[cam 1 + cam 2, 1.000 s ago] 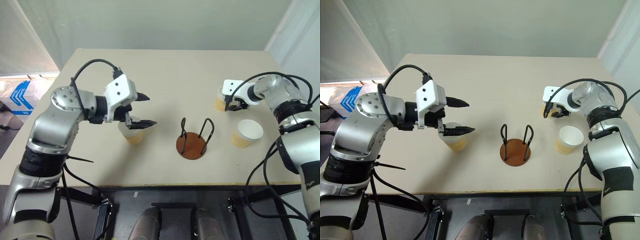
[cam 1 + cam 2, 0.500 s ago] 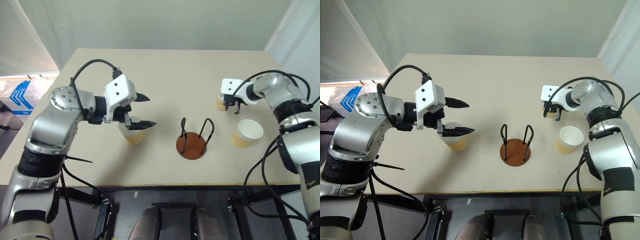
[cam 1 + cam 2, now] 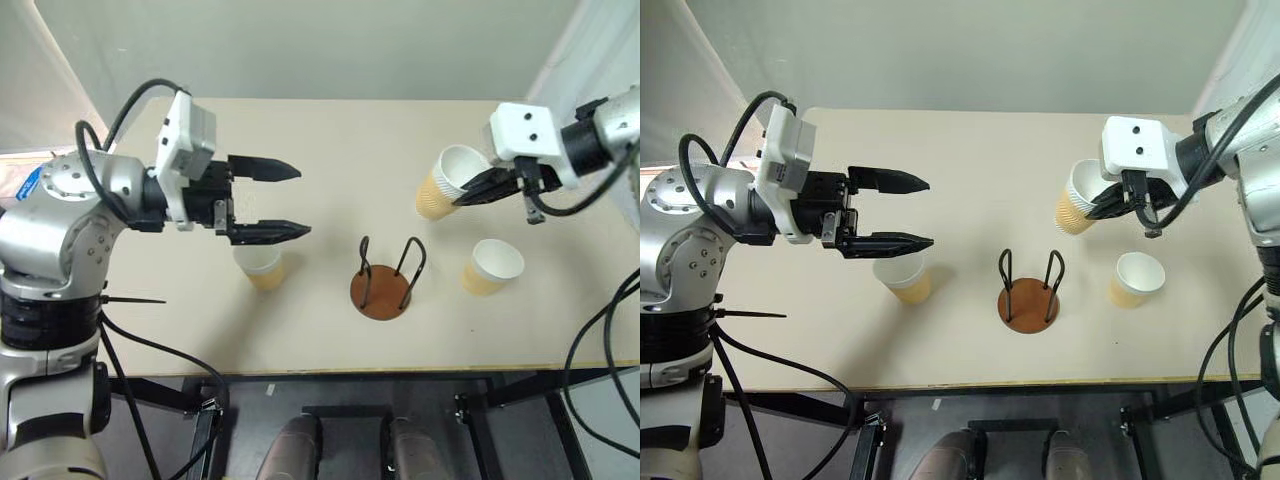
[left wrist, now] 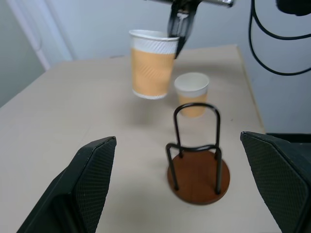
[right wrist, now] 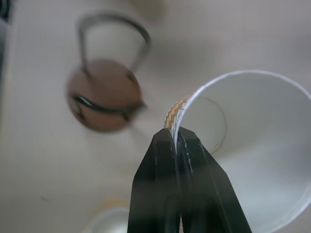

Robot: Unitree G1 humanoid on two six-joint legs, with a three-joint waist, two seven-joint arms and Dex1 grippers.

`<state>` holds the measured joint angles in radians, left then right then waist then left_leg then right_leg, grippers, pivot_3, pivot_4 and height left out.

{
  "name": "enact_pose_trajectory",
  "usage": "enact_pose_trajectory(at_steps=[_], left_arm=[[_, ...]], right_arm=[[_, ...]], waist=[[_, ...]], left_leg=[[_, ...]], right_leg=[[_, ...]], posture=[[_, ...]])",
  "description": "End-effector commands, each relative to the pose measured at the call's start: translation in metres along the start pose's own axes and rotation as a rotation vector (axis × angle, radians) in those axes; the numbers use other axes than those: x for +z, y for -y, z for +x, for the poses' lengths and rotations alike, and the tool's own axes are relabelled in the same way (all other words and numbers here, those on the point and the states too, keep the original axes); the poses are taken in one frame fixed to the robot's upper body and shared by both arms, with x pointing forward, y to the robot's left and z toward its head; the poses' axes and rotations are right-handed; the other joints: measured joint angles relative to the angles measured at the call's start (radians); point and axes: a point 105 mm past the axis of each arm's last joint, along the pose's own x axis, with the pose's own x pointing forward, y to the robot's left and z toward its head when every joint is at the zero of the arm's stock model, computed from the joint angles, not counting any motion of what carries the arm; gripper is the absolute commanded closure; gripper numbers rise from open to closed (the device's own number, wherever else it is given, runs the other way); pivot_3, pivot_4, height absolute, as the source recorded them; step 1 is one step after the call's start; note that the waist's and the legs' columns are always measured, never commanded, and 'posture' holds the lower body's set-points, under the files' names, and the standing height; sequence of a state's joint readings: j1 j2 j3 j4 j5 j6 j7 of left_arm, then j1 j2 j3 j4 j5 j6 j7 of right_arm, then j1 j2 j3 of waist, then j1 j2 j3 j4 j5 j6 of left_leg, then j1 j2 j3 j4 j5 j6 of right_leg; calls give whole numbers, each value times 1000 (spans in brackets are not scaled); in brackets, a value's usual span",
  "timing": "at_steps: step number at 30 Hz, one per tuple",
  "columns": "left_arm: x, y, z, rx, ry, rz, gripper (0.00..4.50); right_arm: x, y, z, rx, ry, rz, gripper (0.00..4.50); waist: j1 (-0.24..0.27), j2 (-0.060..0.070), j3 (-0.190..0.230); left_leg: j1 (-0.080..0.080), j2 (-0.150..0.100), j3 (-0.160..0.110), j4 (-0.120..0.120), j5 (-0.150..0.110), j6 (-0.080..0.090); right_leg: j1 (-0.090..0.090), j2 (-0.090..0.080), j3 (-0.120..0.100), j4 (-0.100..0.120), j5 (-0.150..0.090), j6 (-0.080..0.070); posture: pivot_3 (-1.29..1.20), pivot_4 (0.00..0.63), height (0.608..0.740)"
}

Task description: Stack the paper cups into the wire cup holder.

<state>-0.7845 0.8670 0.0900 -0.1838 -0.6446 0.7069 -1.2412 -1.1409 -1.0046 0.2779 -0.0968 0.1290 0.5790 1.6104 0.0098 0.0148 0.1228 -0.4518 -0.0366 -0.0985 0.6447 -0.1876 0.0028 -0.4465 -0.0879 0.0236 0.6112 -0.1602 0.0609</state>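
Head views: my right gripper (image 3: 1108,203) pinches rim of cup (image 3: 442,184), one finger inside, one outside, cup lifted clear of table (image 3: 330,130), up and right of holder (image 3: 385,282). Second cup (image 3: 492,266) stands right of holder, third cup (image 3: 260,266) left of it. My left gripper (image 3: 280,203) hangs spread wide above third cup, holding nothing.

Left wrist view: lifted cup (image 4: 153,64) upright, beyond holder (image 4: 197,162).

Right wrist view: fingers (image 5: 167,179) clamped on rim, wall between them; holder (image 5: 107,90) below, empty. Rim pinch leaves cup bottom free to drop between loops, I judge.
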Motion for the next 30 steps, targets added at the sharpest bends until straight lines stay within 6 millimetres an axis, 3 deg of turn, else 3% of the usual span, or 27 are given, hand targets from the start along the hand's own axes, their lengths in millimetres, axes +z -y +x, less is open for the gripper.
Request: enact_pose_trajectory(at_steps=[1,10,24,27,30], left_arm=[[8,-1,0,-13,-4,59,0],[-6,3,11,-65,-66,99,0],[-11,1,9,-52,-88,103,0],[-12,2,9,-52,-98,104,0],[-15,1,7,-45,-110,98,0]], right_arm=[[22,-4,-7,3,28,-56,4471],[34,-12,19,86,46,-119,4471],[13,-26,48,159,-14,-132,4471],[11,-23,56,141,-20,-134,3897],[12,-17,60,95,-8,-125,2930]], waist=[[-1,0,0],[-4,0,0],[-4,0,0],[-4,0,0],[-4,0,0]], left_leg=[[0,0,0,0,-2,5],[0,0,-2,-3,5,7],[-1,0,-2,-6,8,0],[0,0,-2,-6,4,7],[0,0,-2,-6,5,8]], right_leg=[[0,0,0,0,0,0],[-1,1,1,1,2,-3],[-2,1,0,0,0,-1],[-2,1,0,1,0,-1],[-2,1,0,1,1,-1]], posture=[[0,150,740],[0,150,740],[0,150,740],[0,150,740],[0,150,740]])
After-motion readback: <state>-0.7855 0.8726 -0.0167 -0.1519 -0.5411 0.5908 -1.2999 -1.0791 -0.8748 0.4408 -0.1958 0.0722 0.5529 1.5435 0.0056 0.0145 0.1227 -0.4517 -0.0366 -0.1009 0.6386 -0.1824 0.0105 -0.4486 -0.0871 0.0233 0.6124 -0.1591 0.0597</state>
